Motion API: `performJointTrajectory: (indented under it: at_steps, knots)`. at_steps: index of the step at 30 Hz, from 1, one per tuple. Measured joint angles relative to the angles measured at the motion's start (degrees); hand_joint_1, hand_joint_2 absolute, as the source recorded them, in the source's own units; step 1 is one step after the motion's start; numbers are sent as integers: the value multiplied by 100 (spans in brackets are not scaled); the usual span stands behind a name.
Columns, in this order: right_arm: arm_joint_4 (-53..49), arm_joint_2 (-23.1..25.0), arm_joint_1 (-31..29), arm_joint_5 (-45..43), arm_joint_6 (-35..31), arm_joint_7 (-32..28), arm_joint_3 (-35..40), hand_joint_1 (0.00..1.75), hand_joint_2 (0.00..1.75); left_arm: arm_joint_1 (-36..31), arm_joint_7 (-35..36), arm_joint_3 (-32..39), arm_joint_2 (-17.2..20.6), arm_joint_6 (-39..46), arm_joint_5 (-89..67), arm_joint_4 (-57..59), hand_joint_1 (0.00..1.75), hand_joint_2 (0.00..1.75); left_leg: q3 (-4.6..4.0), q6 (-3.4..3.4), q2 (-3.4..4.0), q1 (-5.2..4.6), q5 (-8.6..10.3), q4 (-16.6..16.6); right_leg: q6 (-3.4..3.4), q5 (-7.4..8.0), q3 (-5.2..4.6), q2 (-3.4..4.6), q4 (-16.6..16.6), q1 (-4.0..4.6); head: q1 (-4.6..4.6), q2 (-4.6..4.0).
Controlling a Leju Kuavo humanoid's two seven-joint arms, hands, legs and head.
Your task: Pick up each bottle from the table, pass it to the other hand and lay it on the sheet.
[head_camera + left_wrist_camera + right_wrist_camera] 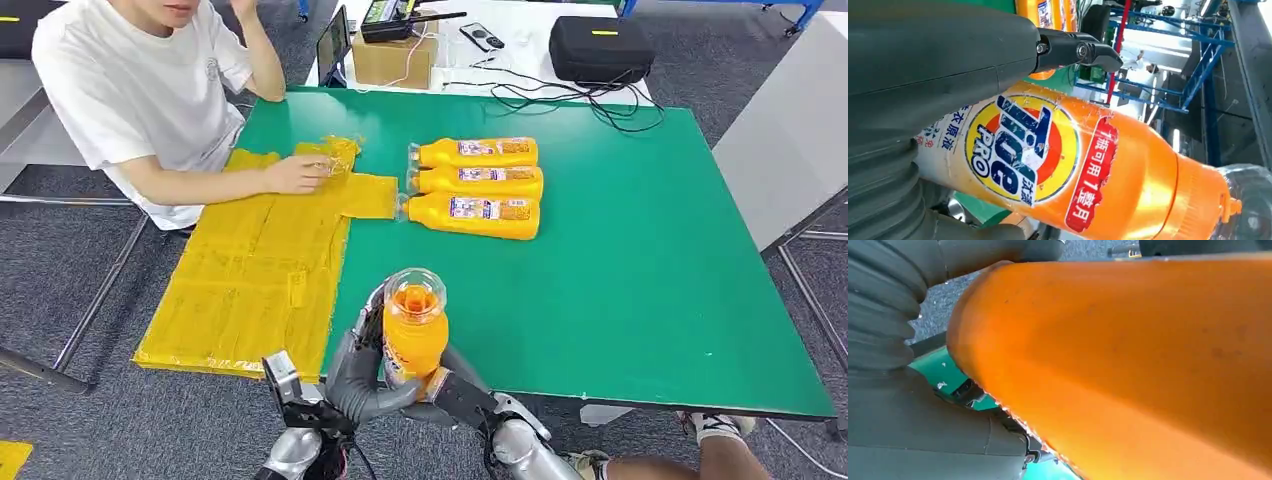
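The right hand (455,392) wraps its fingers around one upright orange bottle (413,335); the left hand is open beside it.

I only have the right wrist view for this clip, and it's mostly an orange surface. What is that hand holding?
Observer: An orange bottle, upright with its clear cap on top. The left wrist view shows its label.
Operator: Is the left hand on it too?
Observer: No. In the head view the left hand is open beside it and the right hand grips its lower part, by the near edge of the green table.
Operator: Any bottles on the sheet yet?
Observer: None that I can see. A person's hand rests on the yellow sheet, and three more bottles lie side by side on the table.
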Motion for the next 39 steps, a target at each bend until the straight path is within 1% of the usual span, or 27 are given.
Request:
performJointTrajectory:
  at_steps: [6, 9, 13, 19, 22, 27, 28, 29, 30, 32, 33, 34, 35, 36, 37, 38, 39]
  knots:
    - [2, -13, 0, 2, 0, 4, -2, 175, 175, 1, 0, 0, 2, 11, -70, 0, 0, 175, 0, 0, 0, 0, 0, 0, 0, 0, 0, 0, 0, 1, -2, 0]
    - [4, -15, -4, 85, -2, 57, 0, 175, 175, -21, 0, -2, 2, 224, -248, 70, 0, 175, 0, 0, 0, 0, 0, 0, 0, 0, -1, 0, 0, 1, -2, 0]
    - [111, -55, -10, 192, 72, 207, 4, 175, 175, -215, 0, -2, 2, 682, -636, 441, 0, 175, -1, 0, -2, 0, 0, 0, 0, 0, 2, -1, 1, 0, 0, 0]
    - [293, -81, -72, 253, 116, 291, 44, 175, 175, -302, 0, -2, 2, 809, -723, 728, 0, 175, -1, 0, -2, 0, 0, 0, 0, 0, 1, -1, 0, 0, 0, 0]
    - [393, -111, -175, 408, 157, 354, 129, 175, 175, -360, 0, 13, 2, 927, -804, 878, 0, 175, -1, 0, -1, 0, 0, 0, 0, 0, 1, 0, 0, 0, -2, 0]
    - [654, -206, -516, 643, 177, 413, 437, 175, 175, -478, 7, 112, 2, 953, -900, 1211, 0, 175, 8, 2, -9, 0, 4, 0, 0, -1, 12, -3, -1, 0, -2, 0]
    - [715, -219, -585, 673, 173, 415, 507, 175, 175, -499, 7, 155, 2, 898, -898, 1277, 3, 175, 12, 3, -9, 0, 4, 0, 0, -1, 15, -3, -1, 0, -2, 0]
    - [759, -225, -639, 704, 168, 426, 569, 175, 175, -510, 7, 184, 2, 800, -876, 1320, 61, 175, 16, 4, -9, 0, 5, 0, 0, -1, 20, -3, -1, 0, -2, 0]
    - [798, -234, -689, 728, 164, 441, 640, 175, 175, -519, 13, 225, 2, 661, -824, 1372, 145, 175, 20, 4, -9, 0, 5, 0, 0, 0, 25, -3, -2, -1, -2, 0]
    - [861, -236, -779, 763, 138, 470, 741, 175, 175, -521, 55, 286, 2, 426, -699, 1440, 145, 175, 25, 9, -9, -2, 9, 0, 1, 1, 30, -3, -2, -2, 0, 0]
    - [890, -236, -823, 780, 122, 494, 787, 175, 175, -525, 92, 336, 2, 310, -636, 1473, 166, 175, 26, 10, -9, -2, 9, 0, 1, 2, 30, -2, -2, -2, 0, 0]
    - [909, -236, -862, 798, 100, 522, 842, 175, 175, -527, 136, 376, 2, 155, -539, 1489, 175, 175, 27, 10, -8, -4, 9, 0, 3, 3, 31, -2, -3, -3, -2, 0]
    - [929, -236, -887, 804, 72, 533, 881, 175, 175, -536, 181, 424, 2, 38, -474, 1499, 175, 175, 29, 10, -8, -4, 9, 0, 3, 4, 33, -2, -3, -3, 0, 0]
    - [946, -236, -911, 807, 57, 535, 918, 155, 175, -543, 208, 459, 2, -33, -448, 1515, 175, 175, 31, 10, -8, -4, 9, 0, 2, 4, 35, -2, -3, -3, -2, 0]
    - [960, -234, -931, 807, 52, 535, 942, 16, 175, -546, 221, 481, 2, -64, -426, 1521, 175, 175, 33, 10, -6, -4, 9, 0, 2, 5, 35, -2, -3, -3, -2, 0]
    - [973, -234, -944, 826, 18, 546, 957, 0, 175, -549, 262, 487, 2, -113, -374, 1526, 175, 175, 33, 10, -7, -4, 10, 0, 2, 5, 37, -2, -2, -3, -2, 0]
    - [981, -234, -955, 844, -30, 555, 977, 0, 175, -555, 310, 502, 2, -161, -343, 1528, 175, 175, 34, 10, -7, -4, 10, 0, 2, 5, 38, -2, -2, -3, 0, 0]
